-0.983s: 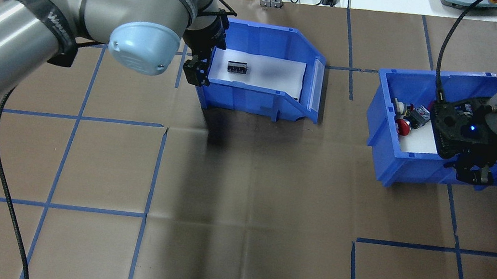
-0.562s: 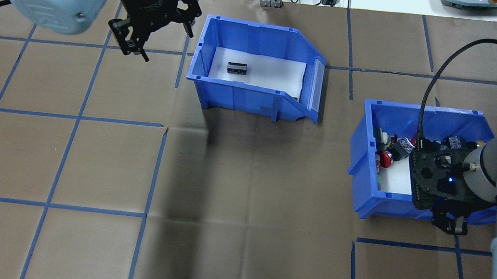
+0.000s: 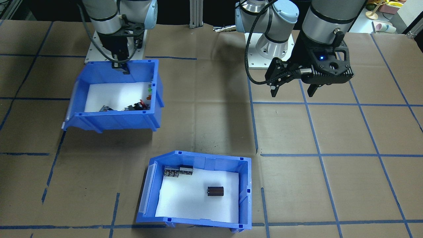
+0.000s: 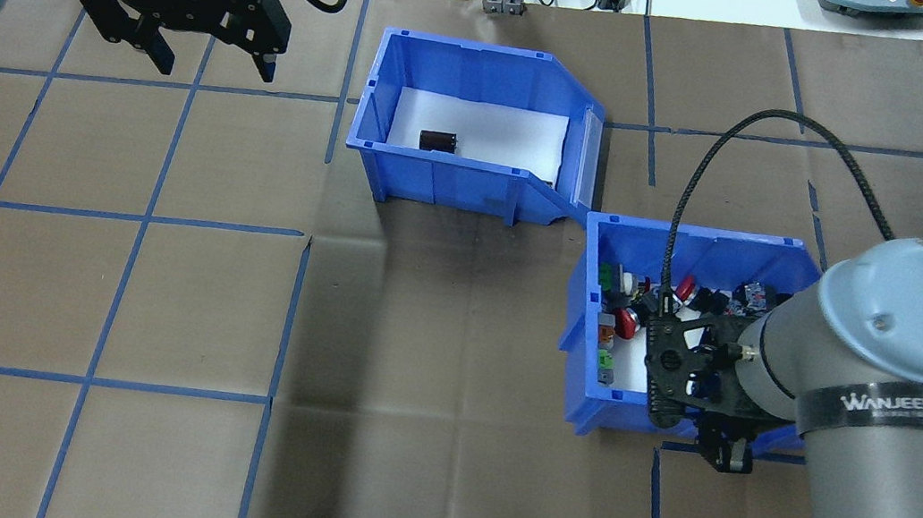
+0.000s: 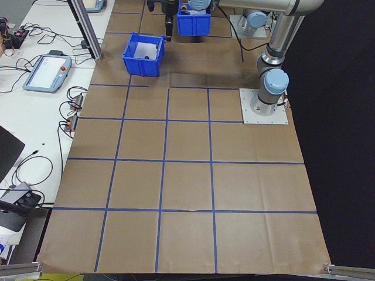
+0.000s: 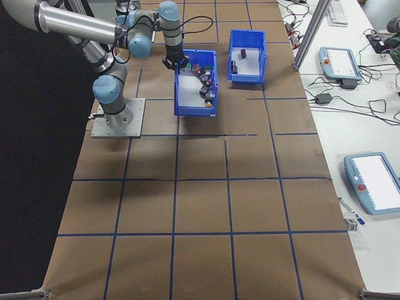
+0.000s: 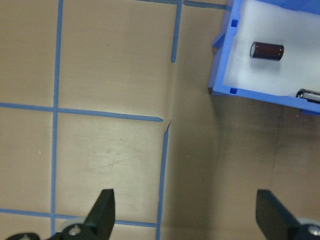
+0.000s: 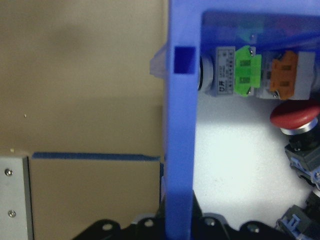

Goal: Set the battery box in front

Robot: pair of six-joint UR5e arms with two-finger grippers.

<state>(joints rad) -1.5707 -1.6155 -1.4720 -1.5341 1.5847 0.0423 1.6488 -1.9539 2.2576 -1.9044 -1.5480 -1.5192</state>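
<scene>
While the left gripper [image 4: 205, 60] hangs with its two black fingers spread wide and nothing between them, the right gripper [image 8: 175, 220] is clamped on the near wall of the switch bin [image 4: 582, 330]. In the right wrist view the blue wall runs straight down between the finger bases, so the jaws are narrow, only as far apart as the wall is thick.

The left gripper is above bare paper near the far left part of the desk [image 4: 432, 472], well apart from the box [image 4: 446, 176]. The box stands at the middle of the desk's far edge, close to the operators' side. It is a blue plastic bin, open on top, with one sloped low end that has a clear strip, and a white liner on the floor. Inside are three dark cylinders [image 3: 215, 191]: one lies alone in the middle of the liner, two lie together against one wall.

The switch bin has the same shape and colour. It appears lifted and tilted in the front-facing view. Its corner is just beside the box's sloped end in the overhead view. It holds many button switches [image 4: 629, 319], red, green and orange, gathered mostly along one long wall on the white liner.

The desk is covered with brown paper, creased, with a grid of blue tape.
</scene>
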